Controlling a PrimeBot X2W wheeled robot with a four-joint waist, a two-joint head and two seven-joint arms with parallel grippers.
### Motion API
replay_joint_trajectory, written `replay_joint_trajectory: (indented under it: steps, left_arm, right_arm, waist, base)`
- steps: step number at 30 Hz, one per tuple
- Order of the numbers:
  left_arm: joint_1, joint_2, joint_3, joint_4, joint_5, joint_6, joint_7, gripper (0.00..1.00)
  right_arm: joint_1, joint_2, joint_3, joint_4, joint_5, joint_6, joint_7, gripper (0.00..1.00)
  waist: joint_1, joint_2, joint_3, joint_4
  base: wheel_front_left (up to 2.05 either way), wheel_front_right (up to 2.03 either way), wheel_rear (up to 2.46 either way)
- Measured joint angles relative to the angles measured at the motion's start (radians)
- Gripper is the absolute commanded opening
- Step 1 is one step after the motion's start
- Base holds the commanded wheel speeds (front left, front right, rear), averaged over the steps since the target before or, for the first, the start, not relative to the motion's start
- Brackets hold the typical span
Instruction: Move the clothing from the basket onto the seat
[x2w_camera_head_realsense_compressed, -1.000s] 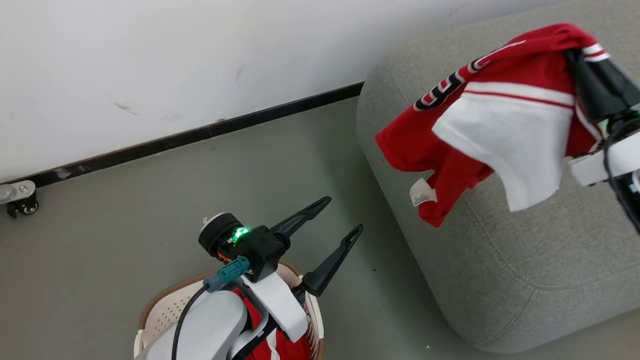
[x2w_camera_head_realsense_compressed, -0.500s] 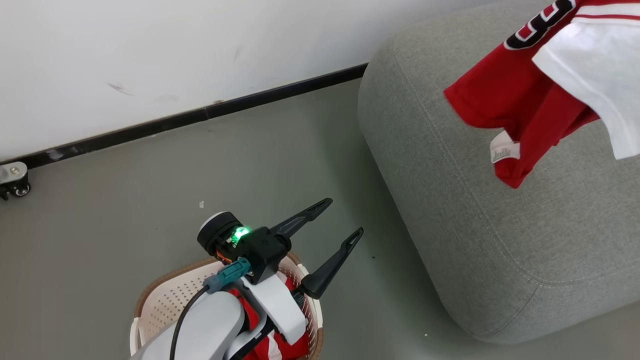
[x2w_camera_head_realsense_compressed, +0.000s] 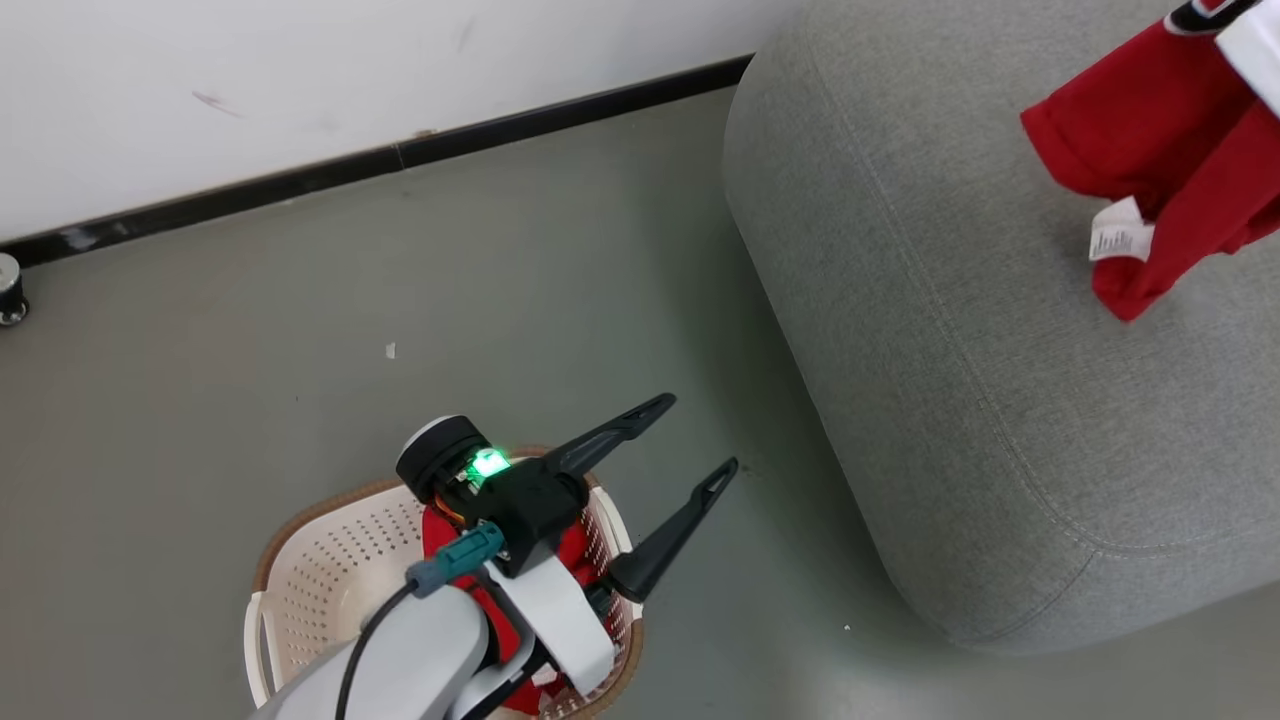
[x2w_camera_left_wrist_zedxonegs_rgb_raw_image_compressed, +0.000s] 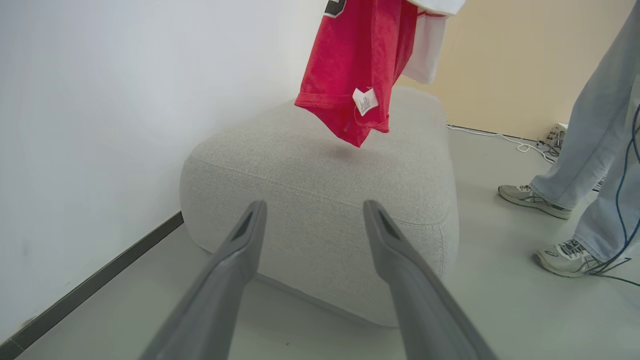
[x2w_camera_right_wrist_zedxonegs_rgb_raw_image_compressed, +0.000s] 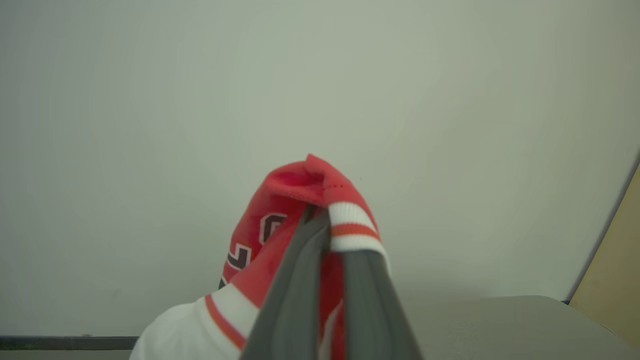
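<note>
In the head view, the basket (x2w_camera_head_realsense_compressed: 330, 570) sits on the grey floor (x2w_camera_head_realsense_compressed: 250, 350) at the lower left of the frame. A red garment (x2w_camera_head_realsense_compressed: 577, 552) lies inside it, mostly hidden under the left arm. Above the basket's right rim the left pincer (x2w_camera_head_realsense_compressed: 697, 433) hovers released, its two dark fingers spread wide and grasping nothing. The seat (x2w_camera_head_realsense_compressed: 950, 350) takes up the right half of the frame. At the upper right a second red garment (x2w_camera_head_realsense_compressed: 1150, 140), with a white label, hangs in the air clear of the seat's top. Low in the centre of the right wrist view, the right pincer (x2w_camera_right_wrist_zedxonegs_rgb_raw_image_compressed: 324, 220) is clenched on this garment's bunched cloth beside a white-and-red striped band. At the right edge of the left wrist view, a person's legs (x2w_camera_left_wrist_zedxonegs_rgb_raw_image_compressed: 595, 140) in pale jeans stand near the seat.
</note>
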Motion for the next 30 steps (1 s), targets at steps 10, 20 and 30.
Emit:
replay_joint_trajectory:
  steps: [10, 20, 30]
  left_arm:
    - [-0.038, 0.007, -0.029, -0.064, 0.030, 0.000, 0.013, 1.00]
    - [-0.077, 0.029, -0.026, -0.091, 0.034, -0.001, 0.033, 1.00]
    - [-0.108, 0.044, -0.020, -0.097, 0.035, -0.001, 0.044, 1.00]
  right_arm:
    - [-0.076, -0.026, -0.088, 0.082, 0.000, 0.000, 0.000, 0.00]
    - [-0.068, 0.038, -0.020, 0.214, -0.010, 0.000, 0.000, 0.00]
    - [-0.023, 0.072, 0.023, 0.340, -0.001, 0.000, 0.019, 0.00]
  waist:
    - [0.0000, 0.0000, 0.079, 0.010]
    - [0.0000, -0.0001, 0.162, 0.027]
    - [0.0000, -0.0001, 0.210, 0.033]
  base:
    - [0.00, 0.00, 0.00]
    - [0.00, 0.00, 0.00]
    - [0.00, 0.00, 0.00]
